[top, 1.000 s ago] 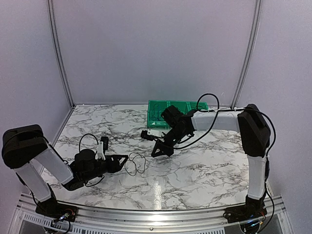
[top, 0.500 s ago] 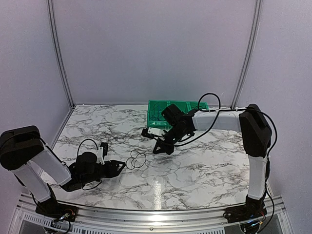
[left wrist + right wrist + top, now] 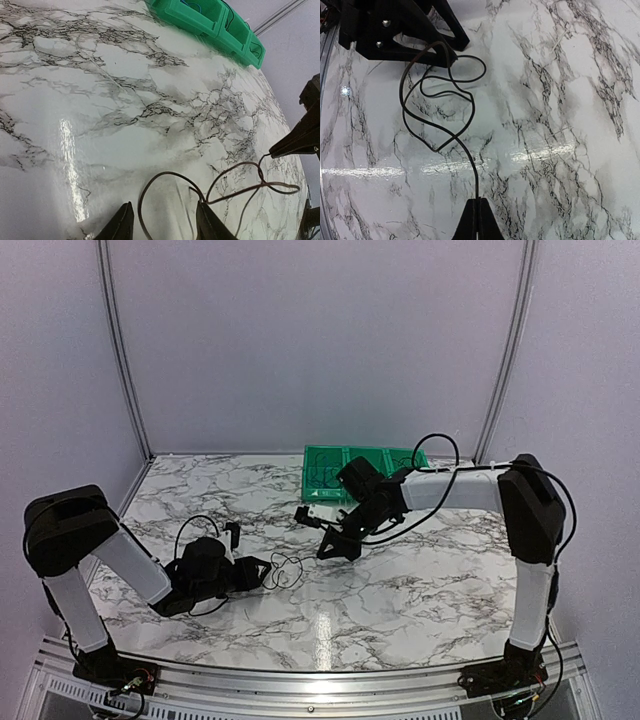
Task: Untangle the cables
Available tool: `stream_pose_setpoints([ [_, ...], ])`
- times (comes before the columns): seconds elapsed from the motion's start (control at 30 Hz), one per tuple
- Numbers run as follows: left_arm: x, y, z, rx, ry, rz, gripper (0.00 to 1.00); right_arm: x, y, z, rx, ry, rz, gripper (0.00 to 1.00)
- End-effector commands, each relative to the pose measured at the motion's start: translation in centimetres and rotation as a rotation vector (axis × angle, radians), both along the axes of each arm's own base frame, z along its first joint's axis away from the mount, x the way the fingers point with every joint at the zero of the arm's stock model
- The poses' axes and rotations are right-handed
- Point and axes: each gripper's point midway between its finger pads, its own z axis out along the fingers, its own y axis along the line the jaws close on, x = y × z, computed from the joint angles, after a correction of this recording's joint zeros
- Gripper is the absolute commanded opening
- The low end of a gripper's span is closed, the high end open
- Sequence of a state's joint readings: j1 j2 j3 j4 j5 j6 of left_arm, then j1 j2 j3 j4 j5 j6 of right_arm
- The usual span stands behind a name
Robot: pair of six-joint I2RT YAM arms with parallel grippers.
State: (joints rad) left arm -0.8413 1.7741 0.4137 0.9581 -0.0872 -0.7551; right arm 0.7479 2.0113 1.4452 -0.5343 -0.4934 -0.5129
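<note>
No writing, label, brand or number can be read anywhere; the green bins [image 3: 362,462] sit far off, perhaps too small to show any.

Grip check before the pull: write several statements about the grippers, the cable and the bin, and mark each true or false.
1. The right gripper is shut on one end of the cable. True.
2. The left gripper has its jaws pressed together. False: they stand apart, with a loop of the cable between them.
3. This cable lies inside the green bin. False: it stretches over the marble table, between the two grippers.
4. The green bin sits at the table's far edge. True.
</note>
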Motion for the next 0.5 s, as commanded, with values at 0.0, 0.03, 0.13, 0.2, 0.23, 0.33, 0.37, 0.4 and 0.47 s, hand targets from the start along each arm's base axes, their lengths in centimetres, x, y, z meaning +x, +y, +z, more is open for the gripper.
stream_pose_setpoints([
  [0.0, 0.4, 0.7, -2.7, 0.084, 0.058, 0.004, 0.45, -0.1, 1.0, 5.6, 0.138, -0.081, 0.038, 0.00],
  [0.03, 0.5, 0.3, -2.8, 0.079, 0.062, -0.008, 0.44, -0.1, 1.0, 5.8, 0.141, -0.083, 0.037, 0.00],
  [0.13, 0.7, -0.9, -3.3, 0.076, 0.070, -0.053, 0.41, -0.1, 1.0, 6.0, 0.144, -0.084, 0.039, 0.00],
  [0.2, 0.8, -1.5, -3.7, 0.079, 0.074, -0.070, 0.41, -0.2, 1.0, 6.1, 0.145, -0.086, 0.041, 0.00],
  [0.23, 1.0, -1.6, -3.7, 0.081, 0.071, -0.074, 0.41, -0.2, 1.1, 6.2, 0.148, -0.086, 0.041, 0.00],
  [0.33, 0.8, -2.7, -3.4, 0.054, 0.060, -0.123, 0.42, -0.1, 1.1, 6.8, 0.158, -0.098, 0.040, 0.00],
  [0.37, 0.8, -3.0, -3.3, 0.044, 0.058, -0.137, 0.43, 0.0, 1.1, 6.9, 0.158, -0.101, 0.038, 0.00],
  [0.4, 0.8, -3.3, -3.0, 0.032, 0.054, -0.147, 0.43, 0.0, 1.1, 6.9, 0.158, -0.104, 0.038, 0.00],
  [0.47, 0.6, -3.7, -2.7, 0.014, 0.048, -0.168, 0.44, 0.1, 1.1, 7.0, 0.157, -0.108, 0.037, 0.00],
])
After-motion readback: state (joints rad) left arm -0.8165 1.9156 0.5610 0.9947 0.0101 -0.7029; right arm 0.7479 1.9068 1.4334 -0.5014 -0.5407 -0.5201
